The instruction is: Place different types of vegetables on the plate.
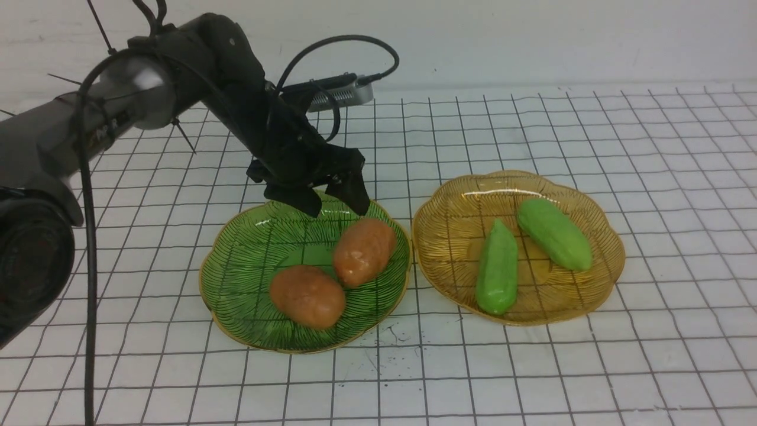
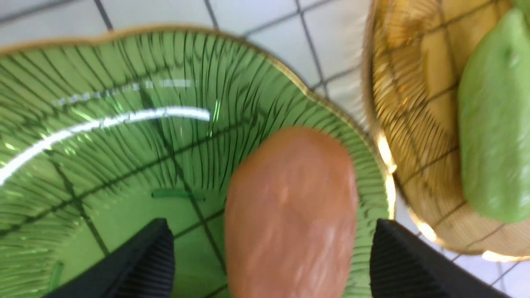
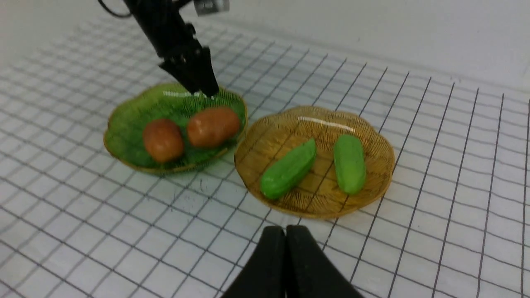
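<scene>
Front view leaves your right arm out. The right wrist view shows the right fingers (image 3: 269, 256) pressed together and empty, over the white gridded table (image 1: 532, 378) on the near side of both plates.

Farther out, the scalloped green glass plate (image 1: 248, 260) carries both glossy orange-brown oval potatoes close together, the nearer potato (image 1: 307, 296) at its front and the farther potato (image 1: 364, 251) behind it. Beside it, the scalloped amber glass plate (image 1: 449, 236) holds the nearer light-green cucumber (image 1: 497, 269) and the farther light-green cucumber (image 1: 554, 234).

Farthest back, over the green plate's rear rim, your left fingers (image 1: 307, 204) stand spread wide and hold nothing. In the left wrist view the farther potato lies between them and below the tips, with a gap on each side, one narrower.

Each kind sits on its own plate, so I judge this the closing step. Your next move likely calls for a straight lift with the fingers apart, so that neither tip clips the potato or the rim.
</scene>
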